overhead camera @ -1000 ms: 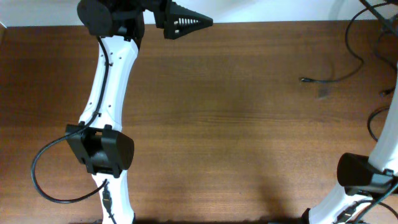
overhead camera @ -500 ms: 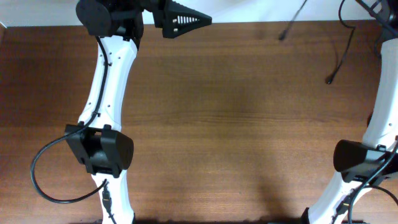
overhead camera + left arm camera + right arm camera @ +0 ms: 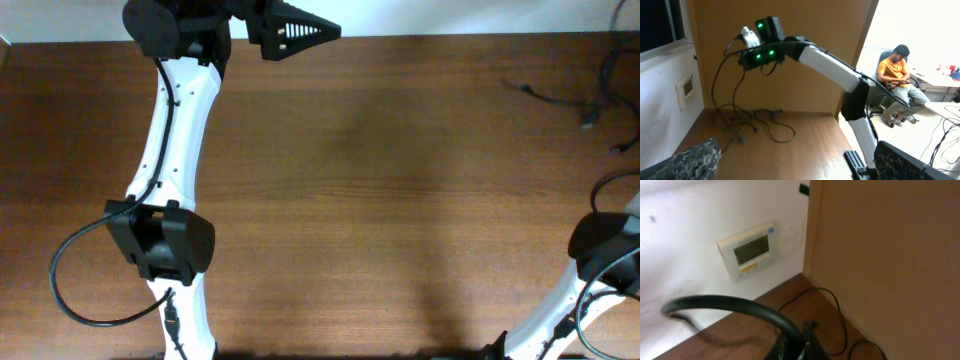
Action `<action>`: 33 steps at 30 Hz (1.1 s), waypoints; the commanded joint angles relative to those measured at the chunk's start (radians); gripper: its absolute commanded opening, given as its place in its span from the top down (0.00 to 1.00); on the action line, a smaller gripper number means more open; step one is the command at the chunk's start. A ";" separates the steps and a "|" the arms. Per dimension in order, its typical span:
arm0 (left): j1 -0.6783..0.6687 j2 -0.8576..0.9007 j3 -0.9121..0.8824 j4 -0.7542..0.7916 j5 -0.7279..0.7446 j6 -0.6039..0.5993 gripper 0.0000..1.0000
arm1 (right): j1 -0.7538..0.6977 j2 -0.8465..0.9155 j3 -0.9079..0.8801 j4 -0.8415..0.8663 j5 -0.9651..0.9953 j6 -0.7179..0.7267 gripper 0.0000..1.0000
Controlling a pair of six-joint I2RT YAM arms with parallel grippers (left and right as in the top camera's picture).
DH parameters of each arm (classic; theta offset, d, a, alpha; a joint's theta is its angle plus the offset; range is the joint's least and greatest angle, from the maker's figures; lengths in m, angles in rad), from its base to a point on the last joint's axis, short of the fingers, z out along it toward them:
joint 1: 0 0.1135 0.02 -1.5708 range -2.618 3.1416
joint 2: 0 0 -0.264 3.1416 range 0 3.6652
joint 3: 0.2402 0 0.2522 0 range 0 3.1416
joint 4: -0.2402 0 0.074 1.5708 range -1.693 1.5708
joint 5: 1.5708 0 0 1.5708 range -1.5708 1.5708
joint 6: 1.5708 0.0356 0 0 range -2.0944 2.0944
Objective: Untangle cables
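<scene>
Over at far right, cables (image 3: 530, 92) have shifted, gripped by right pincer (image 3: 796, 344); left pincer (image 3: 800, 161) open.

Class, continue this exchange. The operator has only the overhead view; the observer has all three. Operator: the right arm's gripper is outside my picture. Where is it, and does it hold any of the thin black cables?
Observer: The left wrist view shows the right gripper raised high above the brown wooden table, shut on thin black cables.
Operator: Do they hang free?
Observer: No. They trail down from it, and their lower loops lie on the table.
Operator: Is the left gripper carrying anything?
Observer: No. The left gripper is open, its fingers wide apart with nothing between them.
</scene>
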 commanded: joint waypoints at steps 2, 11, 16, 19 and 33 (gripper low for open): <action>0.000 -0.032 -0.008 0.006 0.002 -0.013 0.01 | 0.055 -0.040 0.023 -0.044 -0.112 0.039 0.96; -0.005 -0.032 -0.018 0.005 0.002 -0.014 0.01 | 0.211 0.095 -0.099 -0.075 -0.111 0.042 0.96; -0.005 -0.032 -0.018 0.005 0.002 -0.018 0.01 | 0.214 0.179 -0.190 -0.045 -0.111 0.042 0.96; -0.005 -0.032 -0.018 0.005 0.002 -0.017 0.01 | 0.187 0.211 -0.249 -0.020 -0.138 0.042 0.96; -0.006 -0.032 -0.018 0.005 0.002 -0.016 0.01 | 0.007 0.264 -0.379 0.051 -0.303 0.087 0.96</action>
